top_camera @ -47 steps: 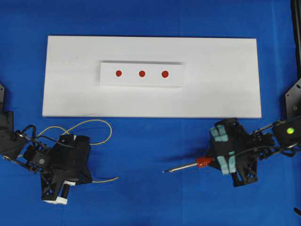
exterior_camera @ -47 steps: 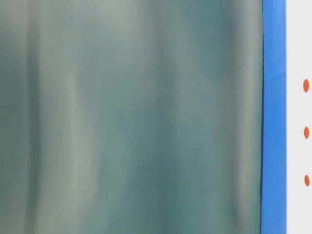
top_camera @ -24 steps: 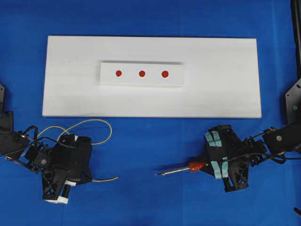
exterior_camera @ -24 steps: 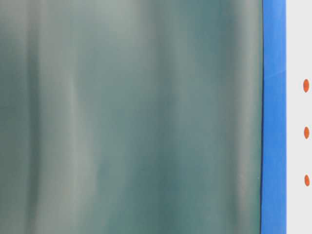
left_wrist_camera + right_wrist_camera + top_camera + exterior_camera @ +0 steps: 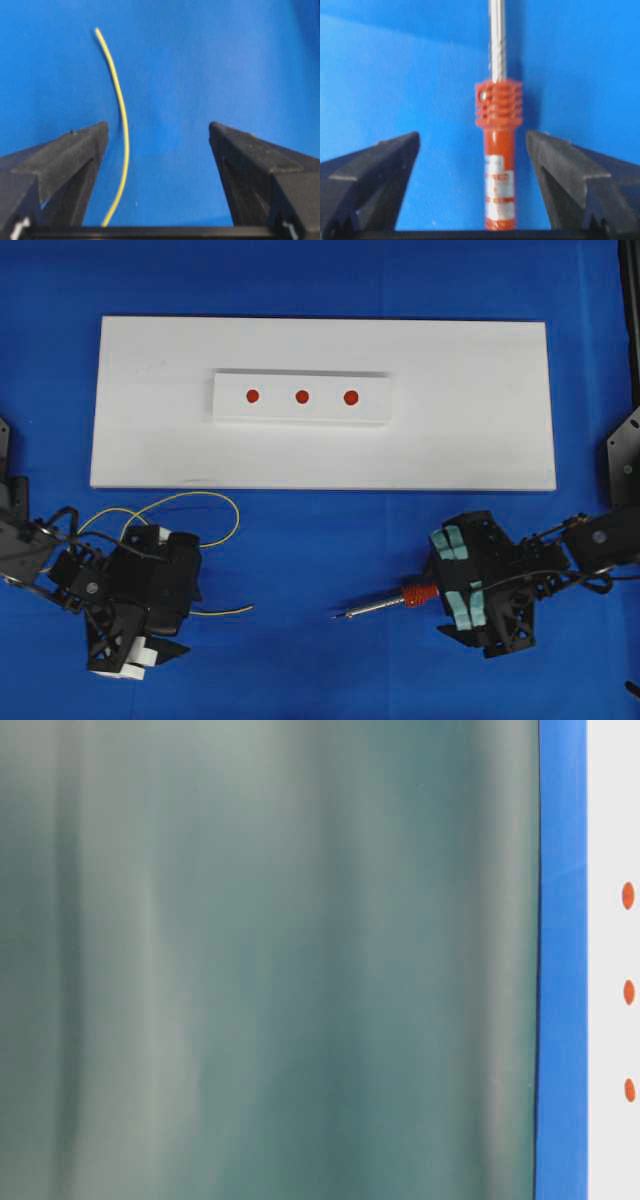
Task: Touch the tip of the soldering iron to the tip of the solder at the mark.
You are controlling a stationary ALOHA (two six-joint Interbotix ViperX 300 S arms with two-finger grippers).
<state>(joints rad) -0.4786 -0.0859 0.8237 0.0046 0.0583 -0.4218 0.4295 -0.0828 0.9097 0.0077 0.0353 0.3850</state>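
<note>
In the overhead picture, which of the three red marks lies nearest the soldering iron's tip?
The rightmost red mark. It sits closest above the soldering iron; the middle mark and left mark lie farther left.

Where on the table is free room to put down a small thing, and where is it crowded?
Free: the white board on either side of the raised strip with red dots, and the blue cloth between the solder and the soldering iron. Crowded: both lower corners, around the left gripper and right gripper.
</note>
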